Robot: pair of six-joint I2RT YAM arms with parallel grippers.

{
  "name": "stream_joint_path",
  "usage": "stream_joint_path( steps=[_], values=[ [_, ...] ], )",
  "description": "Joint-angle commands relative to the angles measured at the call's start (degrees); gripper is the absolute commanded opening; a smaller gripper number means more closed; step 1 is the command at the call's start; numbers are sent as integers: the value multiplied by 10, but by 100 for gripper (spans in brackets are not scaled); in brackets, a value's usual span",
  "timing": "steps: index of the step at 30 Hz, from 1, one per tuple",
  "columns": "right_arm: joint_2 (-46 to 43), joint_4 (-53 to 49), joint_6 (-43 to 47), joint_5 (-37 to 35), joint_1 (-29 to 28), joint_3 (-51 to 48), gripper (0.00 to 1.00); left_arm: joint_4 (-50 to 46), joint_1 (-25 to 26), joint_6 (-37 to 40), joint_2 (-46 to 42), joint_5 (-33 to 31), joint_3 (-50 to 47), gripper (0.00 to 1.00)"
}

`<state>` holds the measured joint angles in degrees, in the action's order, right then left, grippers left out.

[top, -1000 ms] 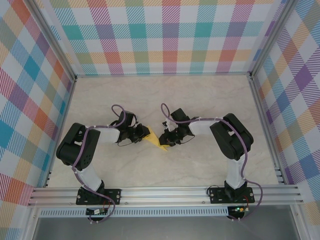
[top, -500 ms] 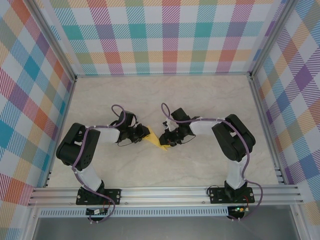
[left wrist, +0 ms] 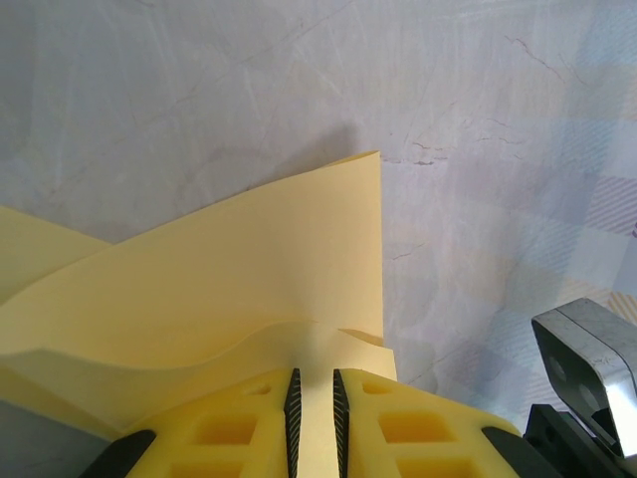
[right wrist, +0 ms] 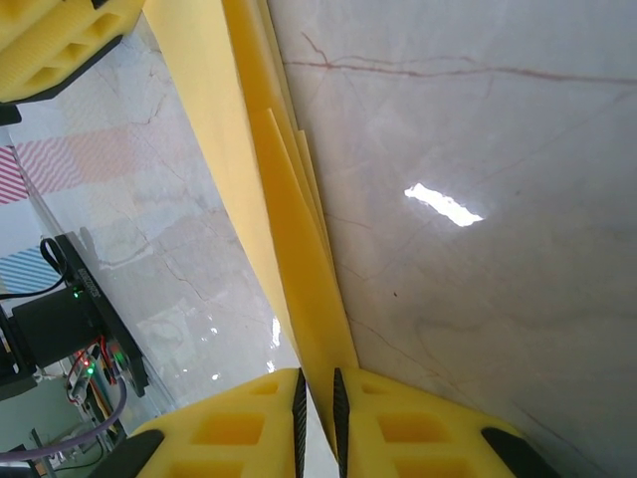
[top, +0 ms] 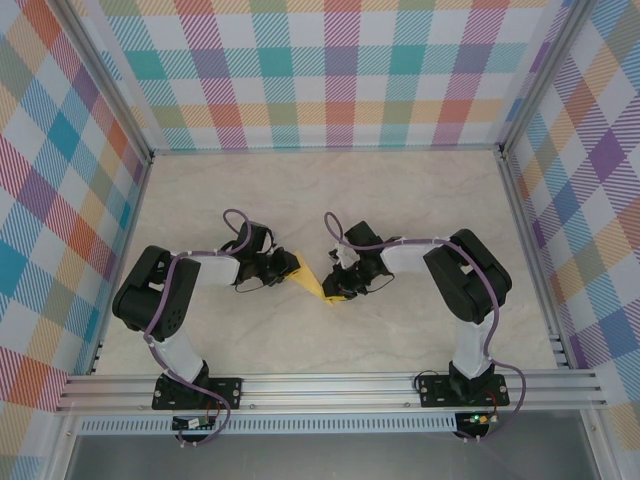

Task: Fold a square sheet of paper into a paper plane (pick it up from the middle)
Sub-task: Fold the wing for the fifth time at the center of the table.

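Yellow paper (top: 312, 283): folded in several creased layers, narrow and pointed, spanning the gap between both grippers at mid-table. Left gripper (left wrist: 314, 383): yellow pads nearly together, pinching one edge of it. Right gripper (right wrist: 317, 383): equally narrow, clamped on stacked layers at the other end. Near edge: aluminium rail (top: 330, 385). Flanking: left arm (top: 150, 295), right arm (top: 465, 270). Surface: glossy cream marbled tabletop (top: 420, 200). Surround: pastel plaid walls (top: 330, 70).

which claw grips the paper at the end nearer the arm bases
The right claw. It pinches the folded yellow paper at its lower end in the top view, nearer the bases, while the left claw pinches the upper, farther end.
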<state>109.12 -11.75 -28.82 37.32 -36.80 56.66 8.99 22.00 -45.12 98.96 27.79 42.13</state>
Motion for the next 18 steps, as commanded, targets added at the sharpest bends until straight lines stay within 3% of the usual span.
stream_joint_path(
  steps=[1,8,18],
  values=[
    [-12,-34,21,-2,1,-2,17,-33,6,12,-7,-20,1,20],
    [-49,-58,32,-9,1,-18,18,-35,6,13,-11,-21,0,20],
    [-28,-69,39,-29,1,-21,13,-35,6,13,-10,-20,1,20]
  ],
)
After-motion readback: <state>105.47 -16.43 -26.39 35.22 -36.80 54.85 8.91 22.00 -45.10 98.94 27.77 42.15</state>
